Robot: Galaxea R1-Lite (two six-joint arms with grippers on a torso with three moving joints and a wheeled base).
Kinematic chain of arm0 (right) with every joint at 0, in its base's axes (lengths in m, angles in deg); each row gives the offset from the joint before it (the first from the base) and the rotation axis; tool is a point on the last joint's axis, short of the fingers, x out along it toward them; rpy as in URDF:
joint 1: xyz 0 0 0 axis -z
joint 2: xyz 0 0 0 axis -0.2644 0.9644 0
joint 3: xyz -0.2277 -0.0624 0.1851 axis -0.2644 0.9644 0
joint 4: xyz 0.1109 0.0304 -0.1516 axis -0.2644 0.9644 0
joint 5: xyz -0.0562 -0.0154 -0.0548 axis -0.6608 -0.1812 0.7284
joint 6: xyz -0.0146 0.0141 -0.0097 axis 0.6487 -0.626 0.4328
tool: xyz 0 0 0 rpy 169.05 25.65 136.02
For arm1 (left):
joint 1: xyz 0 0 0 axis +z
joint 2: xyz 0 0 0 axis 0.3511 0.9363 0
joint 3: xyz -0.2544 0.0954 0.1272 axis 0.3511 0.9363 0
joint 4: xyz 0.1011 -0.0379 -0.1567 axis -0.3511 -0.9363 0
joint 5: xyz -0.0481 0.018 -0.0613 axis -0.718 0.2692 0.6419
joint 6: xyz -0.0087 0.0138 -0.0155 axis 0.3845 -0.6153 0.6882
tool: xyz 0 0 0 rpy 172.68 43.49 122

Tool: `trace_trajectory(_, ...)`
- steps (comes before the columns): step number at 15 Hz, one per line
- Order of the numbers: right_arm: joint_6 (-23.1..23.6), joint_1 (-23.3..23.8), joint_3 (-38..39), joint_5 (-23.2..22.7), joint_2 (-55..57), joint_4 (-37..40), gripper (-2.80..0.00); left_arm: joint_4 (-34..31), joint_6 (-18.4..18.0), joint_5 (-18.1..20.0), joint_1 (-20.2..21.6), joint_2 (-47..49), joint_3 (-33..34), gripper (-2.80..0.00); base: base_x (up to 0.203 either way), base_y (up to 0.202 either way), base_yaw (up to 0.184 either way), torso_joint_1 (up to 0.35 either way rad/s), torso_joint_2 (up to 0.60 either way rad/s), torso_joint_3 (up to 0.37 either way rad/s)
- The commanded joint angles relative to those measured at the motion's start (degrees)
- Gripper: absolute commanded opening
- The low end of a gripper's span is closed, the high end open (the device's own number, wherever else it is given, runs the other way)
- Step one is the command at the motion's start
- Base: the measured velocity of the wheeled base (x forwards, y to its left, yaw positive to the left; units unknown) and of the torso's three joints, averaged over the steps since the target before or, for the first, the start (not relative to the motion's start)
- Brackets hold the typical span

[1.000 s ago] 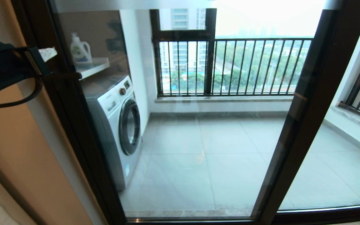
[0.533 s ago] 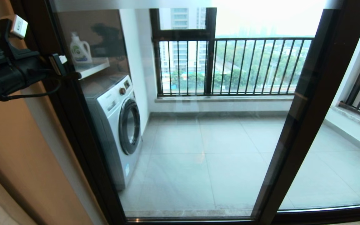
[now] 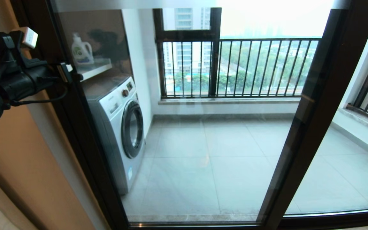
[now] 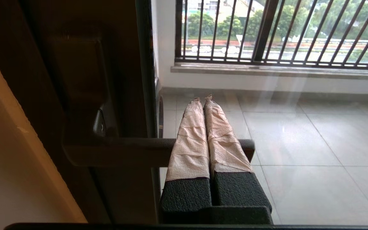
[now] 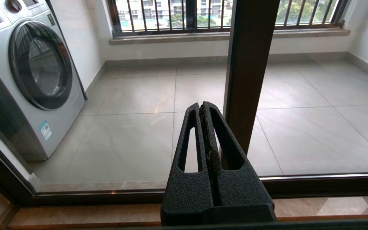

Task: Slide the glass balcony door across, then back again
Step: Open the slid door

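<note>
The glass balcony door fills the head view, its dark brown left stile meeting the beige wall. A small dark lever handle sticks out from that stile. My left gripper reaches in from the upper left and touches the handle. In the left wrist view its tape-wrapped fingers are shut side by side, lying across the handle bar with nothing between them. My right gripper is out of the head view. It hangs shut, low before the glass, near a brown stile.
Behind the glass stand a washing machine and a shelf with a detergent bottle. The window with black railing bars closes the balcony. A handle-less glass panel lies right of the middle stile. The beige wall is on the left.
My left arm has moved a little down and rightward, its gripper staying close by the handle. The door has not moved.
</note>
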Motion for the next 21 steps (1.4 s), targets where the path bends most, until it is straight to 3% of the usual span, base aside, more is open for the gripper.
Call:
trace_trajectory(1,0.1,0.0,0.7,0.0,0.0,0.0,-2.8,0.4,-0.1,0.1,0.0,0.2,1.6,-2.8,0.0,0.0,0.0,0.0,0.0,0.0)
trace_trajectory(7,0.1,0.0,0.7,0.0,0.0,0.0,-2.8,0.7,-0.4,-0.2,0.0,1.0,6.7,-2.8,0.0,0.0,0.0,0.0,0.0,0.0)
trace_trajectory(21,0.0,0.0,0.7,0.0,0.0,0.0,-2.8,4.6,-1.2,0.0,3.8,1.8,11.2,-2.8,0.0,0.0,0.0,0.0,0.0,0.0)
